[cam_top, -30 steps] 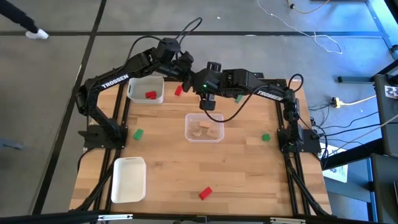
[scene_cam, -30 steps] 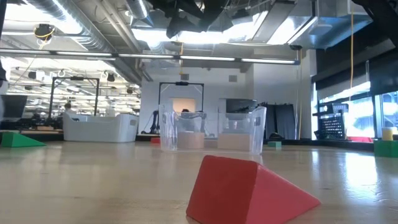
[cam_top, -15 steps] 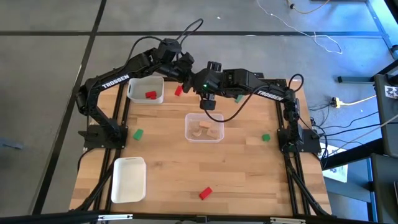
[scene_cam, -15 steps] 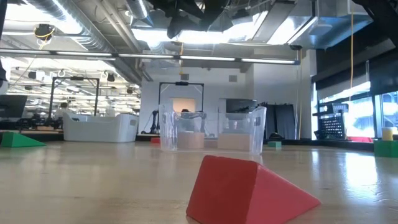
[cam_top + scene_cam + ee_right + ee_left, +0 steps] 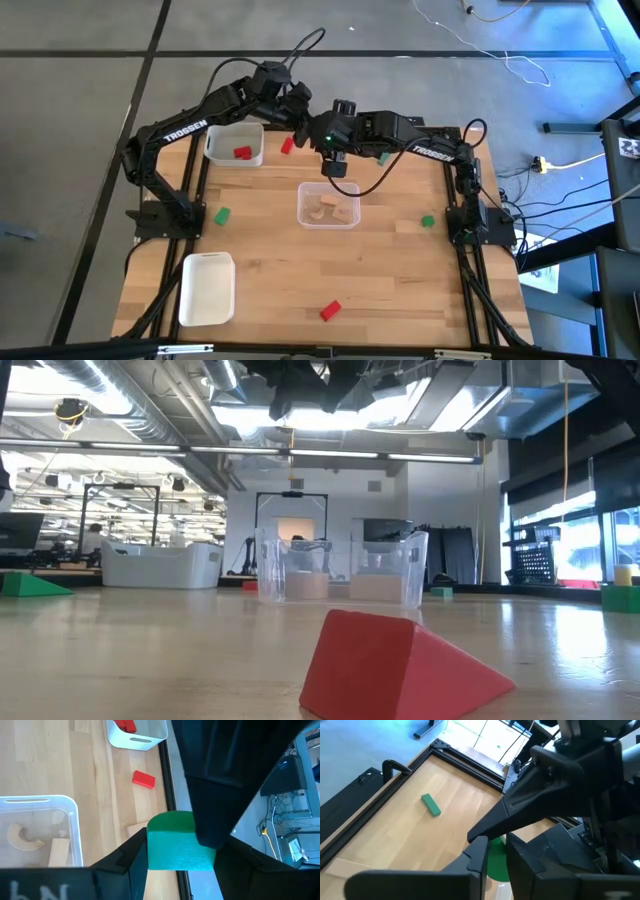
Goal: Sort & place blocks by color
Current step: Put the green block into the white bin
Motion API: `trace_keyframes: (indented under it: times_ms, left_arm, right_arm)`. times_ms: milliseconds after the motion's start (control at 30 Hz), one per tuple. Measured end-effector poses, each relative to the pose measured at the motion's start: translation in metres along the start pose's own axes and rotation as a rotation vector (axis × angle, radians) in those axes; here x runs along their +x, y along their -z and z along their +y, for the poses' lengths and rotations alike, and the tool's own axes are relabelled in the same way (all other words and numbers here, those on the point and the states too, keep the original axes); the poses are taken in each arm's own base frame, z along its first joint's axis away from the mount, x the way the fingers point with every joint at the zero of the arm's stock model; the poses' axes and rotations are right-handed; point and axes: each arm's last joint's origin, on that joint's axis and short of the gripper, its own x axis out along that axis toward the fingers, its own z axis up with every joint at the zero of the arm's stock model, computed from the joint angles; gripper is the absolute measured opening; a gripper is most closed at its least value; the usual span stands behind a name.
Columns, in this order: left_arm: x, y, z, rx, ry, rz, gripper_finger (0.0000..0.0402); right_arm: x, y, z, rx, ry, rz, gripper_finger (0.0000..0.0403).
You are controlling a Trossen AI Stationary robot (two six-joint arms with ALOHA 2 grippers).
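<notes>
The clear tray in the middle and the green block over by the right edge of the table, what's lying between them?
Nothing. In the high view the stretch from the clear tray to the green block is bare wooden tabletop.

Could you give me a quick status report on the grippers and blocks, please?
Right gripper shut on green block, far table edge. Left gripper alongside, shut. Other arm's fingers crowd each gripper.
</notes>
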Motion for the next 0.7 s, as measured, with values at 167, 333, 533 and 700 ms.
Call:
trace_keyframes:
  times_ms: [167, 333, 533, 700]
  left_arm:
    - [0.0, 0.0, 0.0, 0.0, 0.001, 0.001, 0.0044]
    - [0.0, 0.0, 0.001, -0.001, -0.002, 0.005, 0.0046]
    - [-0.004, 0.0, 0.013, -0.03, -0.018, 0.022, 0.0049]
    - [-0.008, 0.001, 0.02, -0.006, -0.017, 0.046, 0.0054]
  right_arm:
    - [0.0, 0.0, 0.0, 0.0, 0.0, 0.0, 0.0184]
    - [0.0, 0.0, 0.0, 0.001, 0.0, 0.003, 0.0173]
    - [0.0, 0.0, 0.0, 0.006, 0.006, -0.001, 0.0173]
    - [0.002, -0.001, 0.0, 0.008, 0.008, -0.006, 0.0173]
